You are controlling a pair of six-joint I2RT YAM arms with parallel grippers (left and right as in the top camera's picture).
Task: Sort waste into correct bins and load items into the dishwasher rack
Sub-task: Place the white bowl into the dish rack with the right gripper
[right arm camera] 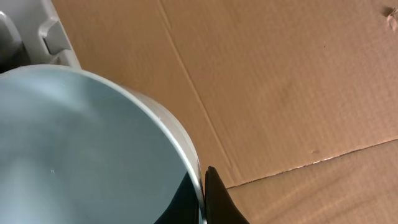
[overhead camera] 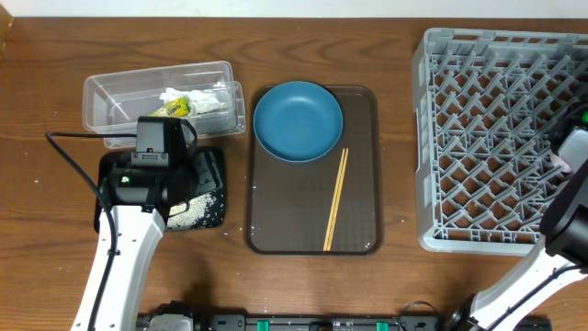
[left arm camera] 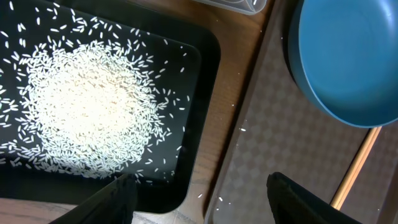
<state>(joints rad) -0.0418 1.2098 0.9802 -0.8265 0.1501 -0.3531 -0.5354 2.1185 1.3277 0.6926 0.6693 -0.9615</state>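
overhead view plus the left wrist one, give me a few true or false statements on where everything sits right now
1. The rice grains lie in the black tray. True.
2. The chopsticks lie in the clear tub. False: they lie on the brown serving tray, beside the dark-blue plate.
3. The yellow-green wrapper and the white tissue are in the clear tub. True.
4. The left fingers are clamped on the dark-blue plate. False: they are spread open with nothing between them.
5. The dark-blue plate sits on the bare table. False: it sits on the brown serving tray.
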